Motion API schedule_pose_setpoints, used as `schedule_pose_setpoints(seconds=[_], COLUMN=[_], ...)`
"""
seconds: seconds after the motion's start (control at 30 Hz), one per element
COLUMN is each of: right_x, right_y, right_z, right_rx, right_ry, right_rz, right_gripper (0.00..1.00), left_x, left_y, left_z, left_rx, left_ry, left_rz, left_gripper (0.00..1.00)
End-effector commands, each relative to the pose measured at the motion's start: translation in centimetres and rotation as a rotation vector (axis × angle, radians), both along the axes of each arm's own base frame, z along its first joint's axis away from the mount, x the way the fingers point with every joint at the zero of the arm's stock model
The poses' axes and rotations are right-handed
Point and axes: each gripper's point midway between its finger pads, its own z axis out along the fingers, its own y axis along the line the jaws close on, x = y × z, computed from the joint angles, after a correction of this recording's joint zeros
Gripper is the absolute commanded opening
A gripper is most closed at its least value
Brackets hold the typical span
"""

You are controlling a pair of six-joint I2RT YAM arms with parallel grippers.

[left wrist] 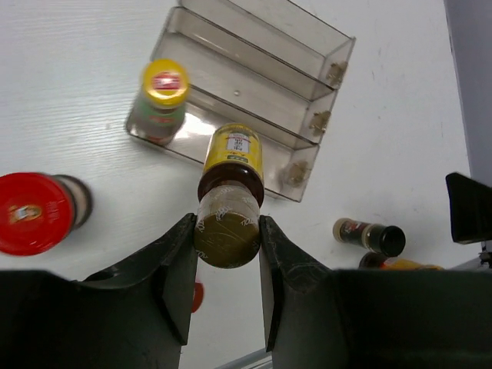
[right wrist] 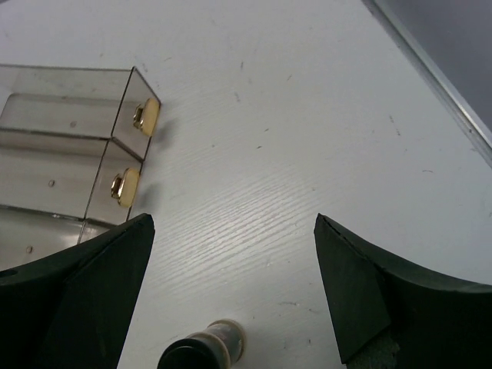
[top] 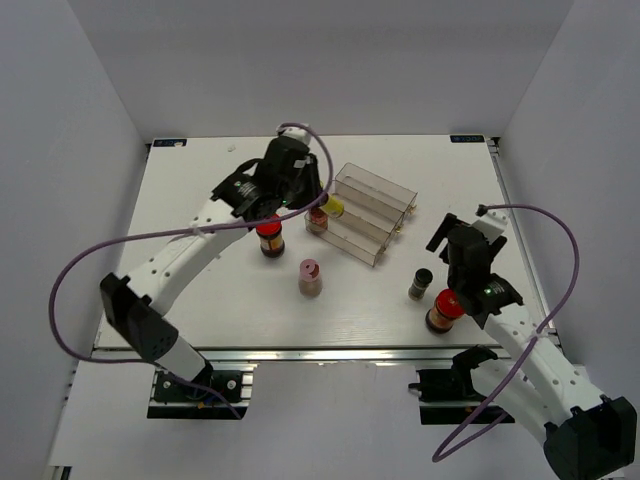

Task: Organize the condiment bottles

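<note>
Yellow-banded and slim, the held bottle [left wrist: 233,154] is clenched in the jaws of the left gripper [left wrist: 227,224]. It is over the left end of the clear stepped rack [left wrist: 254,69], which stands toward the far edge of the counter [top: 180,180]. Its long axis runs along the fingers, down toward the front step [left wrist: 269,157], just beside the other yellow-capped bottle [left wrist: 164,96]. Whether it touches the step cannot be told. The release likely turns on that line. The right gripper [right wrist: 234,221], jaws spread and bare, hangs near the right edge by the black-capped bottle [right wrist: 201,352].
</note>
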Motion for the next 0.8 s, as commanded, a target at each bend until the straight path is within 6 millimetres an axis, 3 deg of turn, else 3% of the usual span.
schedule_pose_setpoints(seconds=[0.0,0.07,0.1,0.17,0.2,0.27,0.33,0.37,0.57,0.77], right_x=[-0.3,-0.5,-0.7,-1.0,-1.1,-1.2,-1.2,-1.1,-1.0,-1.0], right_y=[-1.2,-1.5,-1.6,-1.9,-2.0,-2.1,-2.3,-2.3,-2.3,-2.4], right_z=[1.3,1.2,1.1,0.8,0.7,0.5,0.3,0.2,-0.4,-0.6], right_rx=[0.05,0.041,0.039,0.032,0.031,0.028,0.023,0.022,0.017,0.018], right_ry=[-0.043,-0.042,-0.036,-0.033,-0.029,-0.024,-0.015,-0.012,0.01,0.016], right_rz=[-0.055,-0.05,-0.052,-0.058,-0.057,-0.062,-0.066,-0.064,-0.059,-0.06], right_gripper=[0.89,0.89,0.89,0.89,0.89,0.89,0.89,0.89,0.89,0.89], left_x=[0.0,-0.1,0.4,0.9,1.2,1.4,1.7,1.7,2.5,1.7], left_y=[-3.9,-5.7,-6.5,-7.6,-8.1,-9.2,-10.1,-10.6,-12.2,-12.4], left_z=[4.7,4.0,2.6,3.0,1.1,1.6,-0.1,0.2,-2.5,-4.0], left_rx=[-0.028,-0.017,0.004,0.019,0.065,0.076,0.111,0.109,0.164,0.199], left_ry=[-0.136,-0.118,-0.092,-0.109,-0.073,-0.085,-0.056,-0.064,-0.024,0.009], left_rz=[-0.105,-0.167,-0.184,-0.198,-0.204,-0.228,-0.25,-0.26,-0.301,-0.33], left_gripper=[0.0,0.0,0.0,0.0,0.0,0.0,0.0,0.0,0.0,0.0])
